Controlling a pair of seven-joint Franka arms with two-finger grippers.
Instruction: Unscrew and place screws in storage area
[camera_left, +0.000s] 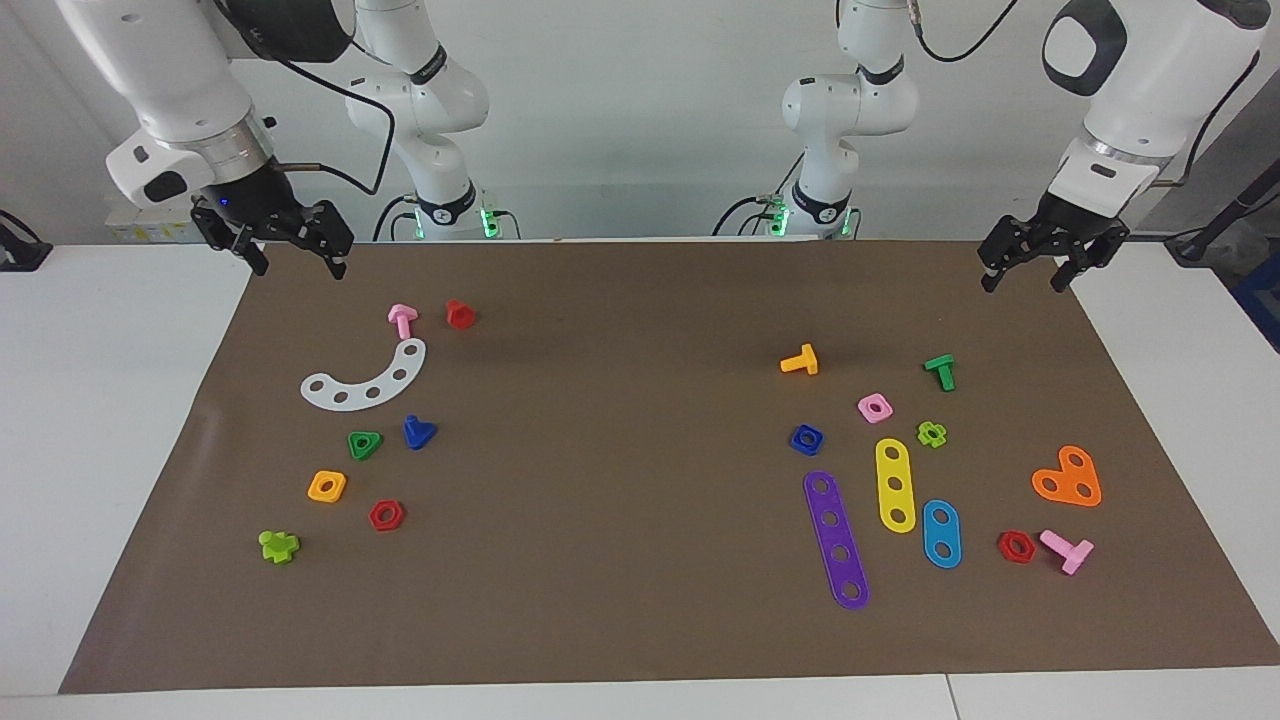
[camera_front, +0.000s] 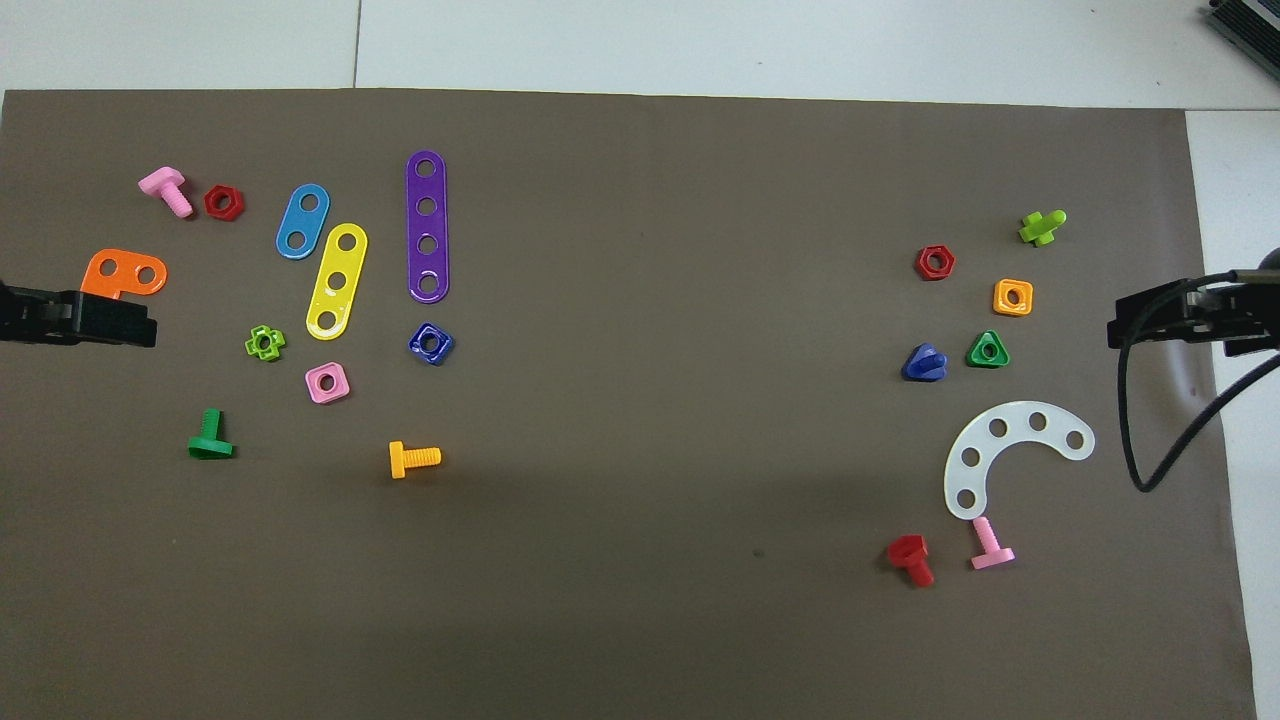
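The task is judged close to finished. The dark-blue screw (camera_left: 419, 432) is seen lying loose on the brown mat (camera_left: 640, 620), inside the storage area (camera_left: 385, 410) toward the right arm's end of the worktop (camera_left: 110, 420). It rests just beside the green triangular nut (camera_left: 365, 444) and a little farther from the robots than the white curved strip (camera_left: 365, 381). No strip or nut is threaded onto it, so the unscrewing is taken as done; no second dark-blue screw can be found. The blue square nut (camera_left: 806, 439) lies apart at the left arm's end, empty-holed. The screw is shown as small, with a flat triangular head and a stubby shank, tipped on its side. The right claw (camera_left: 297, 260) hangs released over the mat's edge; the left claw (camera_left: 1027, 273) likewise, fingers spread, nothing held
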